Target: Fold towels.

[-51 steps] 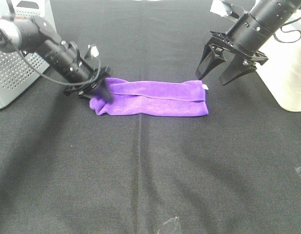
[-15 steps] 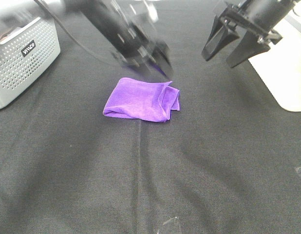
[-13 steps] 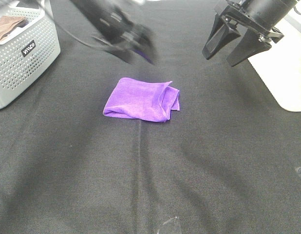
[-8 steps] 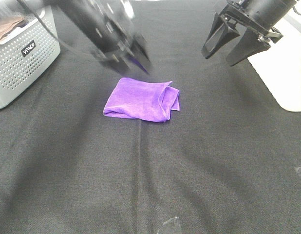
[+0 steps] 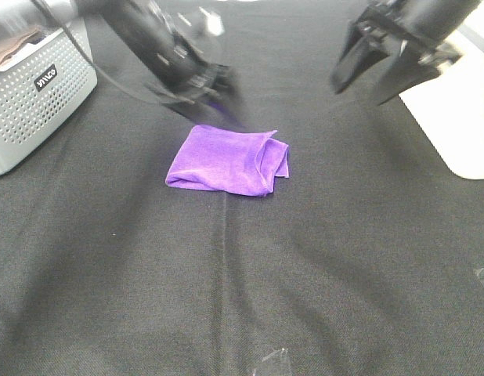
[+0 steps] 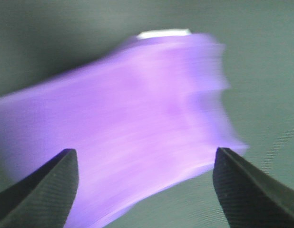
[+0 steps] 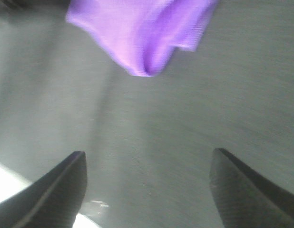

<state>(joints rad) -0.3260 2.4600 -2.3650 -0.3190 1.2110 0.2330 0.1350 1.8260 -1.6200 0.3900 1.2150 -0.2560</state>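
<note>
Towel: the purple towel (image 5: 228,160) lay folded into a compact bundle just above the centre of the high view, resting flat on the black tablecloth (image 5: 242,298), with a raised doubled flap along its right edge.

Towel, left wrist view: it filled most of the frame (image 6: 123,118), heavily blurred, with a small white patch at one edge that may have been its tag, too smeared to be sure.

Towel, right wrist view: only a folded corner (image 7: 142,33) showed, lying on the cloth well apart from the fingertips.

Left gripper: it sat smeared by motion blur in the upper left of the high view (image 5: 214,94), just beyond the towel's far edge and not touching it. The wrist view showed its two dark fingertips (image 6: 42,190) spread wide with nothing between them, the towel lying past them.

Right gripper: it hung in the upper right of the high view (image 5: 379,74), well apart from the towel. Its fingers were splayed apart and held nothing; the wrist view had both tips (image 7: 242,185) wide with bare cloth between.

Basket: a grey perforated basket (image 5: 34,102) stood at the left edge, with a brown cloth (image 5: 11,47) showing inside.

Bin: a pale bin (image 5: 461,125) sat at the right edge.
</note>
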